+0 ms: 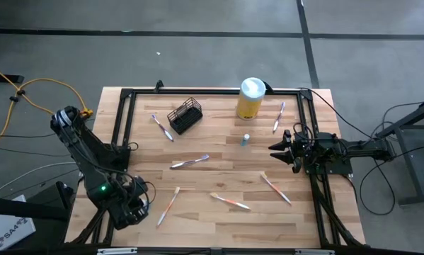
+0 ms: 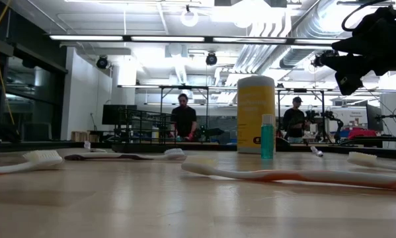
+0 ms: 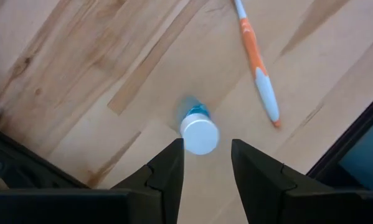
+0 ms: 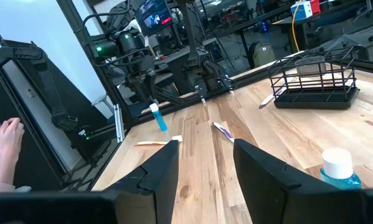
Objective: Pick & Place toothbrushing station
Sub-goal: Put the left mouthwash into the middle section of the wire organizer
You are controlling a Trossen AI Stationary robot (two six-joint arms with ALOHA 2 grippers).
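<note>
The toothbrushing station (image 1: pixel 185 115), a small black wire-mesh holder, stands on the far part of the wooden surface (image 1: pixel 219 180), left of centre. It is well apart from both arms. A yellow canister (image 1: pixel 250 98) with a white lid stands to its right at the far edge.

The left gripper (image 3: pixel 206 144) hangs over the near left corner with its 2 fingers spread and nothing between them. It points down at the white cap of a small blue bottle (image 3: pixel 198 132) standing beneath it. An orange and white toothbrush (image 3: pixel 259 68) lies near that bottle.

The right gripper (image 1: pixel 281 147) hovers above the right side of the surface, facing left, also spread and holding nothing. A second small blue bottle (image 1: pixel 245 139) stands just beyond its tips. Several more toothbrushes lie scattered flat, 1 of them purple (image 1: pixel 162 127) and just left of the holder.

A person's hand (image 4: pixel 9 140) shows beyond the surface's edge.
</note>
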